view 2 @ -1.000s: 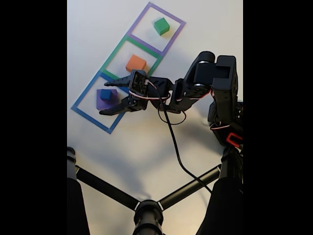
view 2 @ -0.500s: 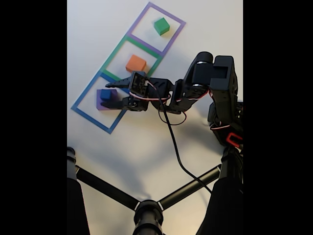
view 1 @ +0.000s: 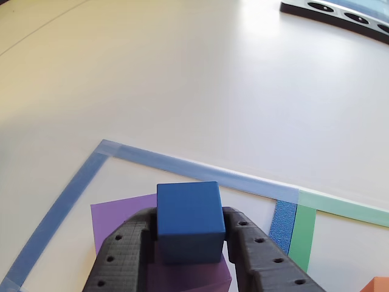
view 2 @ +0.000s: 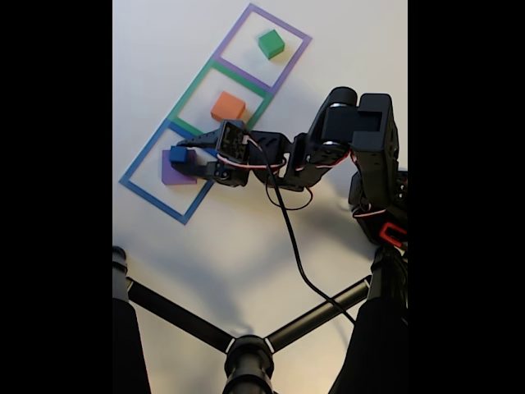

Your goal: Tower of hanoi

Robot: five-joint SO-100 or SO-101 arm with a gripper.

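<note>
Four foam blocks are in view, one of each colour: one blue cube (view 2: 177,153), one purple slab (view 2: 175,174), one orange block (view 2: 228,106) and one green cube (view 2: 271,43). Three tape squares run in a row from 7 o'clock toward 1 o'clock in the fixed view: one blue tape square (view 2: 139,161), one green tape square (view 2: 191,86) and one purple tape square (view 2: 293,31). There is one arm (view 2: 353,139) carrying one tool (view 2: 182,156) with two fingers (view 1: 121,255), and one black cable (view 2: 289,234). Three dark stand legs (view 2: 176,316) meet at one hub at 6 o'clock.
</note>
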